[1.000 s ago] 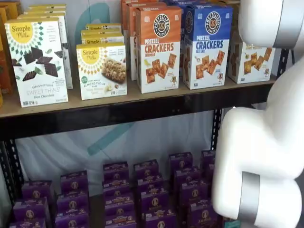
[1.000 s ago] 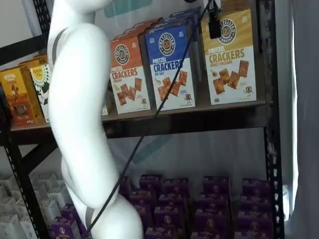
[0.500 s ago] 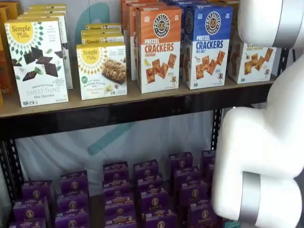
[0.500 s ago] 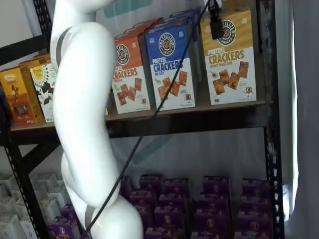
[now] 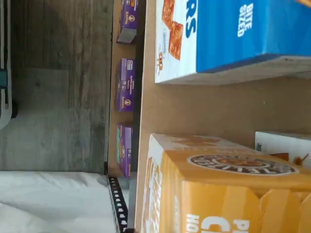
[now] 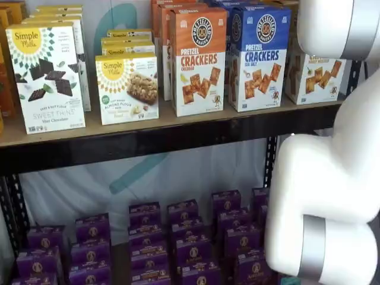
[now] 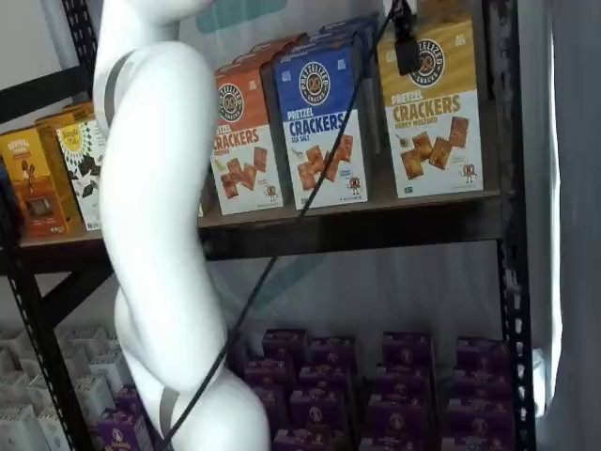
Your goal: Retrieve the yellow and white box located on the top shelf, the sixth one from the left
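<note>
The yellow and white box [image 7: 432, 113] stands upright at the right end of the top shelf [image 7: 376, 214], beside the blue carton [image 7: 324, 122]. In a shelf view my arm partly hides the box [image 6: 314, 77]. In the wrist view its yellow top [image 5: 228, 194] lies close below the camera, with the blue carton [image 5: 233, 34] beside it on the tan board [image 5: 218, 107]. My gripper [image 7: 406, 49] shows only as a black piece hanging from the view's top edge in front of the box's upper part, with a cable beside it. No gap between the fingers shows.
An orange carton [image 6: 199, 59] and white Simple Mills boxes [image 6: 46, 77] stand further left on the top shelf [image 6: 178, 127]. Purple boxes [image 6: 184, 237] fill the lower shelf. A black upright [image 7: 512, 235] bounds the shelf's right end. My white arm [image 7: 155, 216] crosses both shelf views.
My arm has shifted slightly, and the black gripper piece has barely moved in front of the yellow box. The boxes have not moved.
</note>
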Motion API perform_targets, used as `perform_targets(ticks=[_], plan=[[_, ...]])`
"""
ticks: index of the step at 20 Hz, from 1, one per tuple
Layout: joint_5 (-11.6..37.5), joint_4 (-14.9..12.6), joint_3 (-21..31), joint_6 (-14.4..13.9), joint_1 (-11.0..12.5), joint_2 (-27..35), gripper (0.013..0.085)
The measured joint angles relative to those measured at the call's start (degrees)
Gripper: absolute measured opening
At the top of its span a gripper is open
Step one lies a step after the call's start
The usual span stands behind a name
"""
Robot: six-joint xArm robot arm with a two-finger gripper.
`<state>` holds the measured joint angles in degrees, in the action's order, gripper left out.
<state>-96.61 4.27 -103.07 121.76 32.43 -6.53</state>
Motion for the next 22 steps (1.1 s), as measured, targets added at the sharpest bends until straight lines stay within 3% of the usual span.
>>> perform_targets(ticks=[5,13,15,22], plan=[[0.3,-0.2,1.1,-0.1,-0.1,-0.7,0.069],[0.7,-0.1,1.9,-0.2,-0.2,-1.3,0.069],[0.5,-0.1,1.9,-0.2,-0.2,-1.3,0.061],[0.0,0.4,1.0,0.1,0.2,-0.7,0.061]])
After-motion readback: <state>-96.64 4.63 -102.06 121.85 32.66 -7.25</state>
